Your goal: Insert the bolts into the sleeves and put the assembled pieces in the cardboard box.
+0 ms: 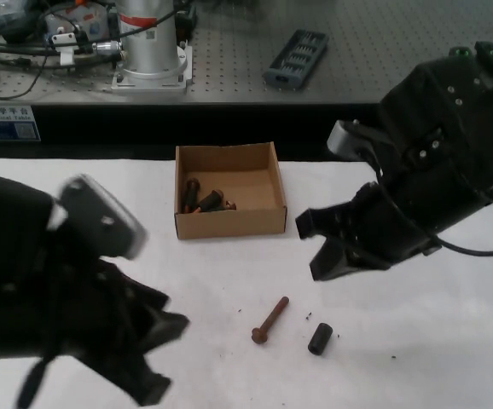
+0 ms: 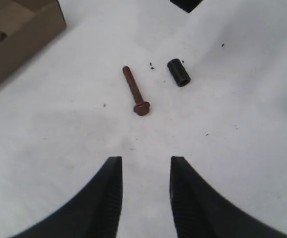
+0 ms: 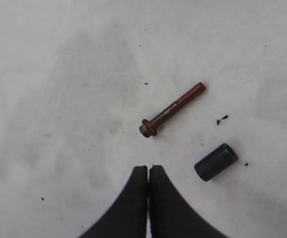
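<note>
Nearest of all, the left gripper point(image 2: 142, 161) hung low over the worktop point(image 1: 451, 358) with its fingers moderately parted and nothing between them, probably readied to close on the bolt point(image 2: 136, 91) lying just ahead. The right gripper point(image 3: 147, 169) hovered farther back and to the right with its fingers pressed together and empty; it would likely have to open before taking the sleeve point(image 3: 216, 162). The bolt lay flat towards the worktop's front edge, its long axis diagonal, head towards the front and left, threaded tip towards the back and right. The sleeve lay on its side just beside the head, apart from it and roughly parallel, so not yet lined up for insertion. The cardboard box point(image 1: 229, 223) sat by the back edge, holding assembled pieces point(image 1: 205, 200).
</note>
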{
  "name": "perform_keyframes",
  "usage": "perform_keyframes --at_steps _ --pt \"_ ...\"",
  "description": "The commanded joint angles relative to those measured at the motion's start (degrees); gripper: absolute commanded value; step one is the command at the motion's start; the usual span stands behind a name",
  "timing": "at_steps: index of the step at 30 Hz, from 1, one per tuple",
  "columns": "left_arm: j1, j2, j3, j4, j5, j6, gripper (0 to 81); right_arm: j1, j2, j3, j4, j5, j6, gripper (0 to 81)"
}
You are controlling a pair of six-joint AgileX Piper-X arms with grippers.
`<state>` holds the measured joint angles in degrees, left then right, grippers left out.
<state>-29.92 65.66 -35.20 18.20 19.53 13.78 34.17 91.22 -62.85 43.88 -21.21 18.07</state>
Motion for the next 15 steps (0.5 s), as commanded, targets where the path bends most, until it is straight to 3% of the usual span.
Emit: perform_keyframes --at_steps 1,3,5,8,13,15 --pt "-2.20 3.77 -2.07 -1.30 0.51 -8.04 24.3 -0.80 -0.75 0.06 2.08 0.51 -2.34 9.7" --pt "-3.70 6.58 -3.44 -1.77 0.51 -9.96 24.3 -1.66 -0.72 0.06 4.16 0.54 -3.53 18.5" --pt "-4.97 9.27 -5.27 -2.21 0.77 -12.42 24.3 -2.71 -0.73 0.06 6.83 2.69 -4.64 21.1" --pt "-5.82 13.05 -8.14 -2.56 2.51 -15.20 24.3 -4.80 -0.97 0.06 11.08 6.80 -7.84 15.9" --pt "-5.80 19.01 -11.09 -3.06 2.92 -18.77 24.3 -8.14 -2.04 0.06 12.26 6.50 -10.44 0.8" --pt "-5.80 21.14 -12.19 -3.20 4.19 -21.11 24.3 -9.02 -2.68 0.06 12.20 6.53 -11.35 0.3"
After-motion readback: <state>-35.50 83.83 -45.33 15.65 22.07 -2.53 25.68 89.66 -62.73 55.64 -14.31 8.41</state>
